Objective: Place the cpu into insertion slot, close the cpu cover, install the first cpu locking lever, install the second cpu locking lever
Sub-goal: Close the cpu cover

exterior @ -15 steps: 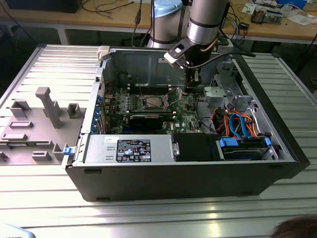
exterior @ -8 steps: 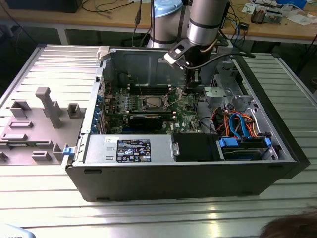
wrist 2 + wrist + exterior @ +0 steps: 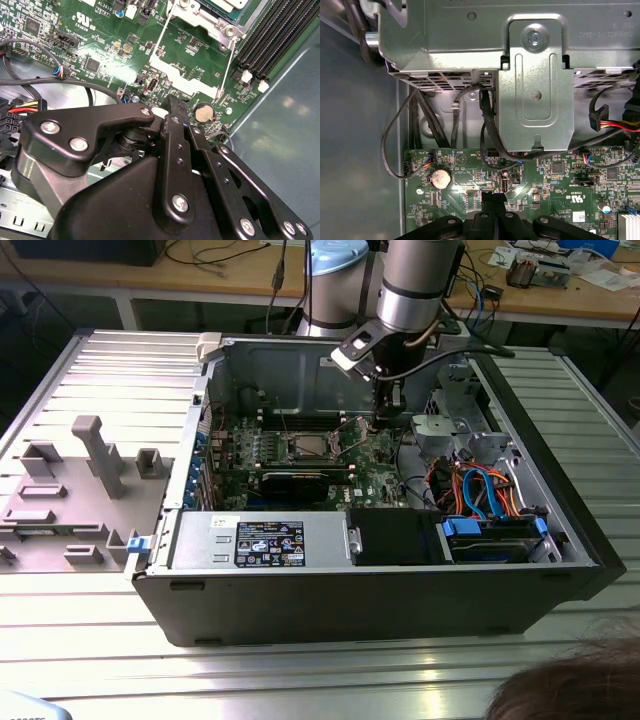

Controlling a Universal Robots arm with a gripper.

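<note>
My gripper (image 3: 386,418) hangs low inside the open computer case, over the green circuit board (image 3: 375,475) and on the exterior view's right of the insertion slot (image 3: 304,447). Its black fingers are shut, with nothing visible between them, in both wrist views (image 3: 176,103) (image 3: 493,196). The tips hover just above the board near a coin battery (image 3: 440,178). In the second wrist view the insertion slot (image 3: 235,20) is cut off at the picture's edge, with a pale flat piece inside; I cannot tell whether that is the cpu. A thin silver frame, seemingly the cpu cover (image 3: 182,80), reaches from the slot toward my fingers.
Black memory slots (image 3: 280,35) run beside the socket. A grey metal drive cage (image 3: 535,95) and bundles of black cables (image 3: 487,125) lie close beyond the fingertips. The power supply (image 3: 265,540) and a drive bay (image 3: 490,535) fill the case's front. A grey fixture plate (image 3: 70,490) lies on the exterior view's left.
</note>
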